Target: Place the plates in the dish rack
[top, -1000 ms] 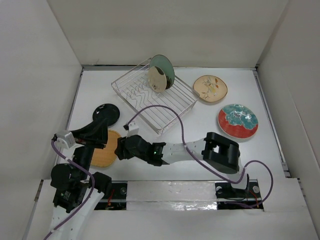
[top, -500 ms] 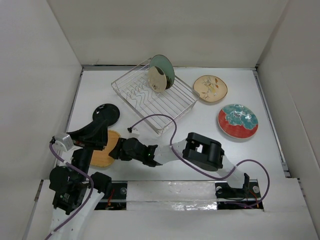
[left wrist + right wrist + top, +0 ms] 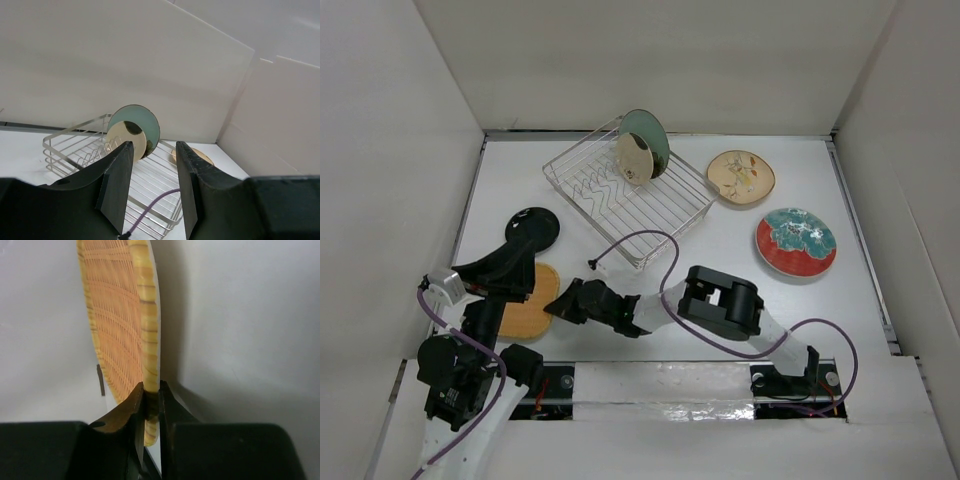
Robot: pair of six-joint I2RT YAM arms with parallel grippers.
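Note:
The wire dish rack [image 3: 665,215] stands at the back centre with the glossy green plate [image 3: 652,138] and the cream plate [image 3: 632,160] upright in it. The orange-tan plate [image 3: 525,305] lies at the near left. My right gripper [image 3: 558,303] is shut on its right rim, and the right wrist view shows the fingers [image 3: 136,405] pinching the plate [image 3: 117,315] edge-on. My left gripper [image 3: 518,252] is open and empty, held above the black plate [image 3: 544,222], which it partly hides. The beige floral plate [image 3: 740,176] and the red-rimmed teal plate [image 3: 795,243] lie flat at the right.
In the left wrist view the open left gripper [image 3: 154,170] frames the rack [image 3: 75,150], green plate [image 3: 147,125] and cream plate [image 3: 120,140]. A purple cable [image 3: 650,240] loops over the rack's near corner. White walls enclose the table.
My right arm has reached further left and nearer, and its gripper now clamps the orange-tan plate's rim. The left arm has barely moved.

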